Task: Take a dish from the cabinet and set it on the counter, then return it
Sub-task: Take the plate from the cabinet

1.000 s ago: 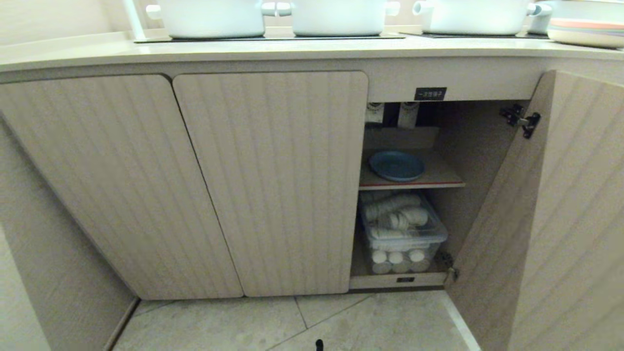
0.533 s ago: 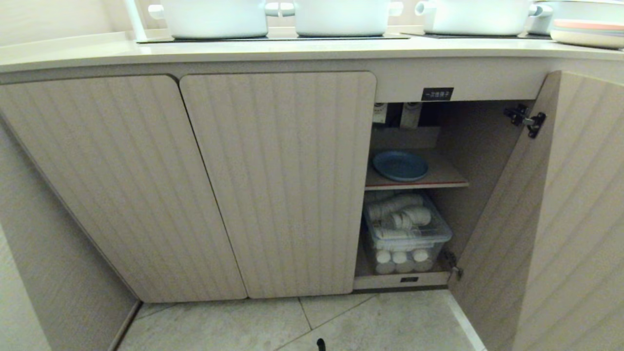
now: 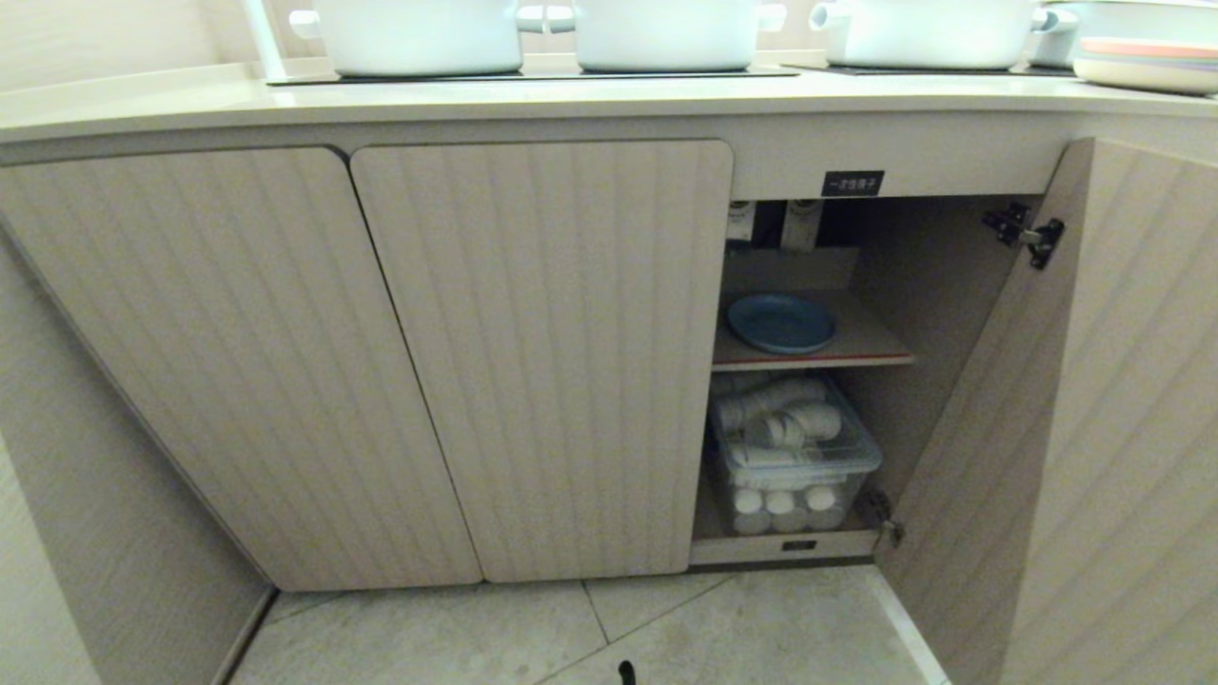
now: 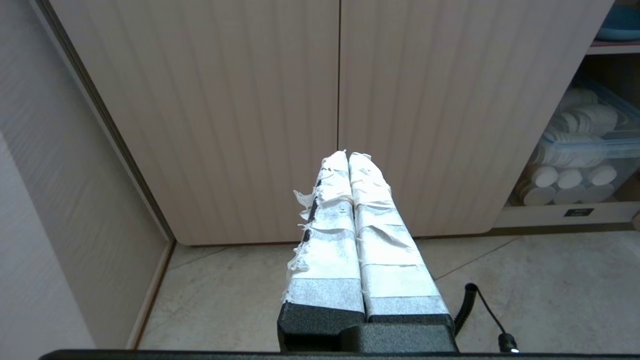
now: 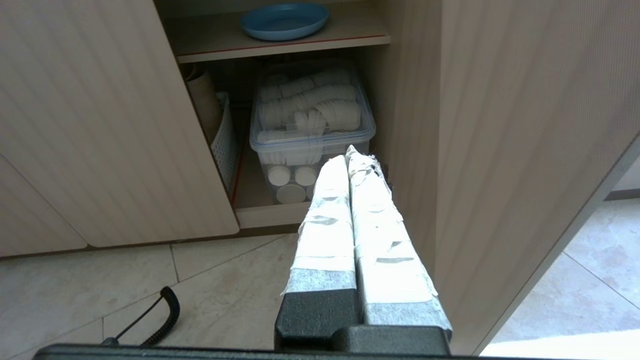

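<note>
Cabinet: right-hand door swung fully open, the two doors to its left closed. Small black label with white characters on the rail above the open bay.

Dish, the light-blue plate, lies flat on the inner shelf, toward the shelf's left side, nothing on it. It also shows in the right wrist view and just its edge in the left wrist view.

Below the shelf: clear plastic bin packed with white paper cups, stacked on their sides on top and end-on at the front. In the right wrist view a white perforated basket stands just beside the bin, on its left.

Counter above: three white pots on the black cooktop panels, and a stack of plates with a pink one on top at the far right.

Left gripper: low in front of the closed doors, above the tiled floor; taped fingers pressed together, holding nothing.

Right gripper: low in front of the open bay, beside the open door, pointing at the bin; taped fingers pressed together, holding nothing.

Neither arm is in the head view. Both grippers well apart from the dish.
</note>
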